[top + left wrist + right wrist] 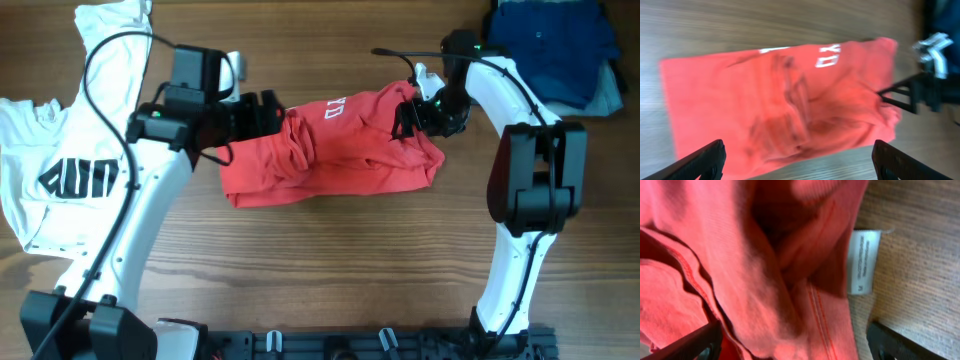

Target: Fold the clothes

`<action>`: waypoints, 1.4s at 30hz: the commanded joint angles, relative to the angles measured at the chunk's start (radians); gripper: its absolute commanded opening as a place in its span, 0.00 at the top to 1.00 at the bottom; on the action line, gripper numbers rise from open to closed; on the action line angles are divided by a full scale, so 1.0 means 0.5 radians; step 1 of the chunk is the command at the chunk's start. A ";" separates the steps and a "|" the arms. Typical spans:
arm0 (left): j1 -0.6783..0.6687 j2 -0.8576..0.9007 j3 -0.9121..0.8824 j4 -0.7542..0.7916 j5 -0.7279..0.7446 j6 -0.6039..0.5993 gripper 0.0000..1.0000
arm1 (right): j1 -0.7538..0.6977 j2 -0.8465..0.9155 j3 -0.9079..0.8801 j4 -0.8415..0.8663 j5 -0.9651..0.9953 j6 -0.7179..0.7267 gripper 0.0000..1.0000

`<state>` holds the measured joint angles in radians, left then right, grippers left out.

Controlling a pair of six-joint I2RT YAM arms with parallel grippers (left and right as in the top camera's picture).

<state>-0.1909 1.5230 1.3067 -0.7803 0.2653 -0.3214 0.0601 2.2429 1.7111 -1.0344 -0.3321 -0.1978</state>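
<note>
When viewed from overhead, the red shirt (340,150) lies bunched and partly folded at the middle of the wooden table (330,270), with white lettering (335,108) showing on its upper edge. The left gripper (268,112) sits at the left end of the shirt, and the right gripper (408,115) sits over its upper right corner. A white shirt (60,180) with black print lies spread at the far left edge. A dark blue garment (550,45) lies folded at the top right corner, on top of a light blue garment (605,95).

As seen from the left wrist, the red shirt (775,105) fills most of the view, creased down its middle, with the lettering (827,55) near its far edge. The left gripper (800,160) is released: its two fingers (705,157) stand wide apart above the cloth and hold nothing. The right gripper (912,95) shows at the far right end of the shirt.

As seen from the right wrist, folds of the red shirt (740,265) lie directly below the camera. A white label (862,262) hangs at the edge of the cloth, over bare table (920,240). The right gripper (795,345) is released: its fingers (690,342) stand wide apart at the two lower corners, with cloth lying between them but not pinched.
</note>
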 commanded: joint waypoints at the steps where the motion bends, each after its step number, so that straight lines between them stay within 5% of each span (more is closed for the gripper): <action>1: 0.103 -0.027 0.020 -0.083 -0.144 0.006 0.06 | 0.005 -0.012 -0.153 0.117 -0.140 -0.138 0.05; 7: 0.176 -0.027 0.020 -0.157 -0.465 0.006 0.01 | 0.017 -0.012 -0.420 0.419 -0.410 -0.172 0.18; 13: 0.231 -0.025 0.020 -0.198 -0.710 0.005 0.00 | 0.007 -0.013 -0.504 0.597 -0.324 0.043 0.84; 15: 0.251 -0.025 0.020 -0.211 -0.714 0.005 0.00 | -0.014 -0.013 -0.497 0.632 -0.253 0.145 0.96; 30: 0.288 -0.024 0.020 -0.257 -0.714 0.005 0.00 | -0.465 -0.014 -0.090 0.294 -0.240 0.288 0.96; 42: 0.290 -0.024 0.020 -0.260 -1.006 0.005 0.00 | -0.163 -0.219 0.311 -0.082 -0.241 0.322 0.96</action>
<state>-0.0528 1.5230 1.3067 -0.9127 -0.1555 -0.3206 -0.0982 2.2066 1.8389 -1.0618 -0.4507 -0.0601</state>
